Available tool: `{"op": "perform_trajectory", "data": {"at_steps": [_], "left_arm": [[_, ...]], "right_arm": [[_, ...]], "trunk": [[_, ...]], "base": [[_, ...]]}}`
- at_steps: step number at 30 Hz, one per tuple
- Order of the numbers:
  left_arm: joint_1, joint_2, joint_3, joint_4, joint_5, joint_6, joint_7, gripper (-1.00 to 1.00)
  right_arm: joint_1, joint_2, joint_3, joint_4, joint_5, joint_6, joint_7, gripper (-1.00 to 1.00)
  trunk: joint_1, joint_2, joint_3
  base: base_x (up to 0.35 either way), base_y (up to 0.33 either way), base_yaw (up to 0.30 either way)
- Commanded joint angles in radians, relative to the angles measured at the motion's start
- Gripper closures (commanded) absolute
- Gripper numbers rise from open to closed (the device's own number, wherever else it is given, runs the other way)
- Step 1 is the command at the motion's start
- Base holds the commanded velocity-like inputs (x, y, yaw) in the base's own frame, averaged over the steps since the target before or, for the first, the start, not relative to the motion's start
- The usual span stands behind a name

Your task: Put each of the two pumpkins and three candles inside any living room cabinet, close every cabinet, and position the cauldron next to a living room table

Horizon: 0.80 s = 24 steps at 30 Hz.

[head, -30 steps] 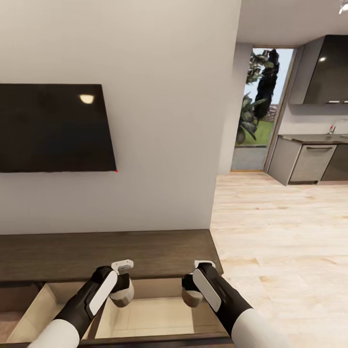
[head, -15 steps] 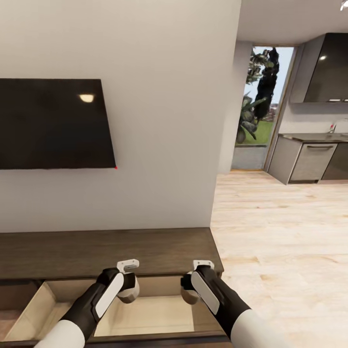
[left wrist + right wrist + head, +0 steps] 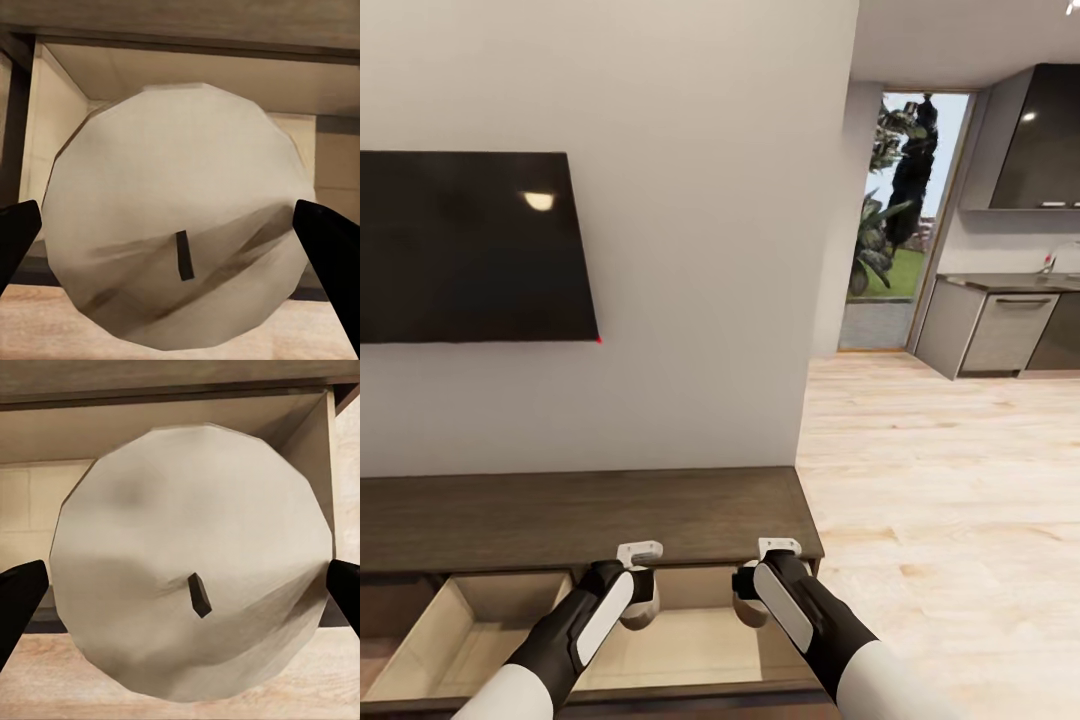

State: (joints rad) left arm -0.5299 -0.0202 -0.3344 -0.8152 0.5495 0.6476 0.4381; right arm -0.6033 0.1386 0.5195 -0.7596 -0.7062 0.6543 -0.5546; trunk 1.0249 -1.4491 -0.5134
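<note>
Head view showed both arms reaching down over the cabinet (image 3: 590, 515), the long dark-brown unit under the wall-mounted television (image 3: 470, 245). Its right-hand drawer (image 3: 680, 645) stood pulled out, pale inside, and each claw hung above that opening with a candle in it.

The left claw (image 3: 635, 595) was closed on a cream candle (image 3: 180, 217); its dark fingers (image 3: 330, 247) pressed the candle's flanks from either side, and the wick end faced the wrist camera, so the candle was gripped across its girth. The right claw (image 3: 755, 590) held the second candle (image 3: 195, 562) the same way, fingers (image 3: 19, 600) tight against its sides.

Both candles hung above the drawer cavity just in front of the cabinet's top edge — not yet resting on the drawer floor. That placement made sense: gripped by the sides with the open drawer straight below, either one could be lowered or let go and land inside. A neighbouring drawer (image 3: 470, 630), further along the cabinet toward the television side, also stood open, so both would probably need shutting before the cabinet part was finished.
</note>
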Motion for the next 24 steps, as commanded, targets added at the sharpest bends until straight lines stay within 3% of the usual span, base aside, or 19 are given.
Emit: {"op": "perform_trajectory", "data": {"at_steps": [1, 24], "left_arm": [[-0.001, 0.000, -0.003, -0.001, 0.010, 0.001, 0.010, 1.00], [-0.001, 0.014, 0.009, -0.009, 0.009, 0.003, 0.014, 1.00]], "right_arm": [[-0.001, -0.001, 0.004, -0.001, -0.010, 0.000, -0.010, 1.00], [-0.001, -0.001, 0.004, -0.010, -0.015, 0.002, -0.010, 1.00]], "trunk": [[0.004, -0.008, -0.004], [0.092, -0.169, -0.076]], "base": [[0.000, 0.000, 0.000], [0.000, 0.000, 0.000]]}}
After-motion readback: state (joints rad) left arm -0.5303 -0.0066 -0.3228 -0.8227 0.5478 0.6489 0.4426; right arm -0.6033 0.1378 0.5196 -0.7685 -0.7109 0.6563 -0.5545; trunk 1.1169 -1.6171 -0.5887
